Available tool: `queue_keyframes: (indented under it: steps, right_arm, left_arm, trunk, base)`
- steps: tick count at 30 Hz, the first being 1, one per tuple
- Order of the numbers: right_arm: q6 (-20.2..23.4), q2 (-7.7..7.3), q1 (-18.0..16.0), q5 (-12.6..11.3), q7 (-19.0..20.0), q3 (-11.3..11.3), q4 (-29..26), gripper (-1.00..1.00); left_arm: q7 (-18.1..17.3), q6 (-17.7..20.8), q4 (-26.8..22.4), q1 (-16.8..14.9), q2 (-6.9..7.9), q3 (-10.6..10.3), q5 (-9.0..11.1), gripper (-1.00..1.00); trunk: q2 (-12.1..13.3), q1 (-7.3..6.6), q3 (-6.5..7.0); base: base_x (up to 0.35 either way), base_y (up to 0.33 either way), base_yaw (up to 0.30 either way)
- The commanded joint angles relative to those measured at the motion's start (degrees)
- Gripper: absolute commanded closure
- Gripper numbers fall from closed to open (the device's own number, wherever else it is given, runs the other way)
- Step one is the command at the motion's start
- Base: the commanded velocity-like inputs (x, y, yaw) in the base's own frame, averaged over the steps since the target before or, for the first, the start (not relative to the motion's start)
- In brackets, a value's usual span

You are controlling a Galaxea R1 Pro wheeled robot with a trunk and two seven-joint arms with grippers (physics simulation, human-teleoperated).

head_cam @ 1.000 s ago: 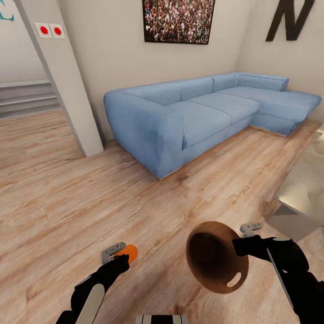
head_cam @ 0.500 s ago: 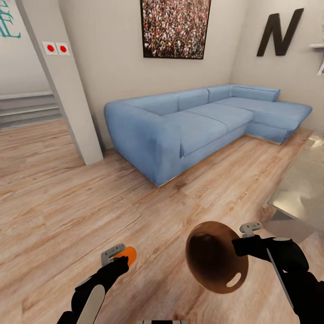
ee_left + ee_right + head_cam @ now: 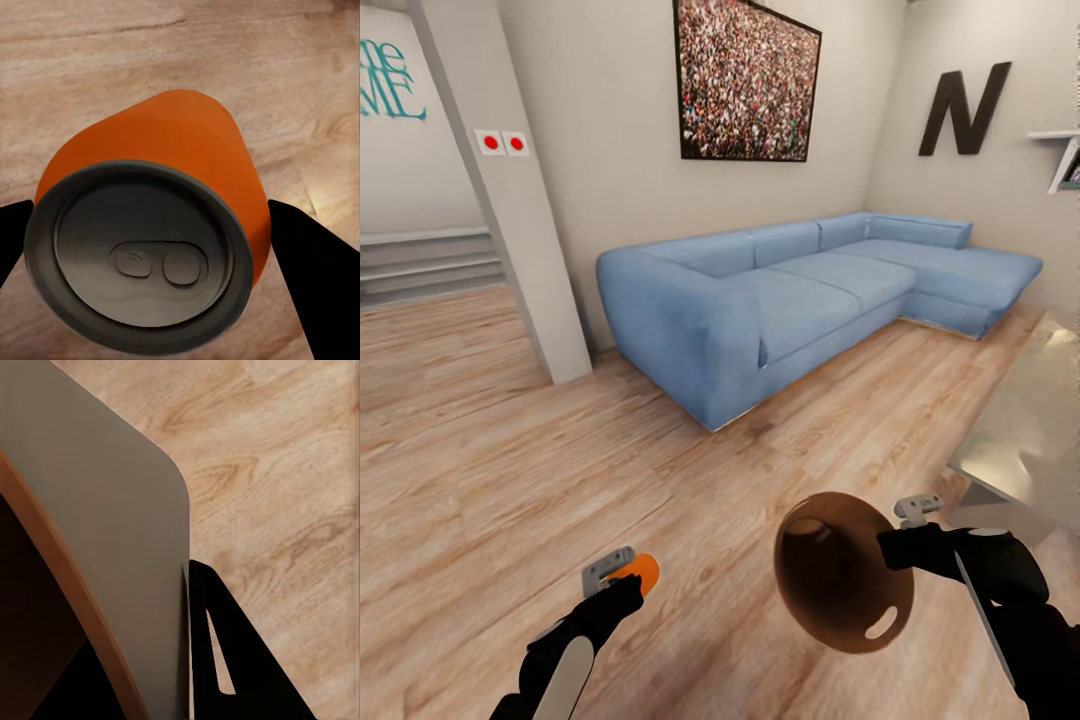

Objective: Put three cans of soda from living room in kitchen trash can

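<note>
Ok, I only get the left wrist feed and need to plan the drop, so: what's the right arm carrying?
Observer: The right gripper holds the trash can by its rim, tipped so the opening faces the head camera.
Operator: Anything in it already?
Observer: Its brown inside is too dark to tell.
Operator: Which room are we in?
Observer: The living room: blue sofa ahead, big letter N on the wall.
Operator: And my can?
Observer: The orange can sits in the left gripper, over bare wood floor.

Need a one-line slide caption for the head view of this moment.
Living room: left hand holds an orange soda can, right hand grips the rim of the trash can, blue sofa ahead.
</note>
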Motion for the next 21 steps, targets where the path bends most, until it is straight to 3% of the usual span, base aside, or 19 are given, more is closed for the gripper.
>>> queue_keyframes:
  steps: [1, 12, 21]
  right_arm:
    - [0.24, 0.0, -0.01, -1.07, 0.37, -0.02, -0.01, 1.0]
    - [0.24, 0.0, -0.01, -1.09, 0.37, -0.05, -0.03, 1.0]
    - [0.24, 0.09, -0.01, -1.11, 0.37, -0.11, -0.02, 1.0]
  left_arm:
    - [0.0, -0.02, 0.29, -0.01, 0.0, 0.02, 0.01, 1.0]
    - [-0.07, -0.05, 1.27, -0.04, -0.07, 1.82, 0.1, 1.0]
    - [-0.14, -0.05, 2.05, -0.07, -0.09, 2.07, 0.27, 1.0]
  trunk:
    - [0.01, -0.03, 0.23]
    - [0.16, -0.31, 2.67]
    - [0.28, -0.54, 4.66]
  base:
    - [0.0, 0.0, 0.0]
    - [0.0, 0.0, 0.0]
    - [0.0, 0.0, 0.0]
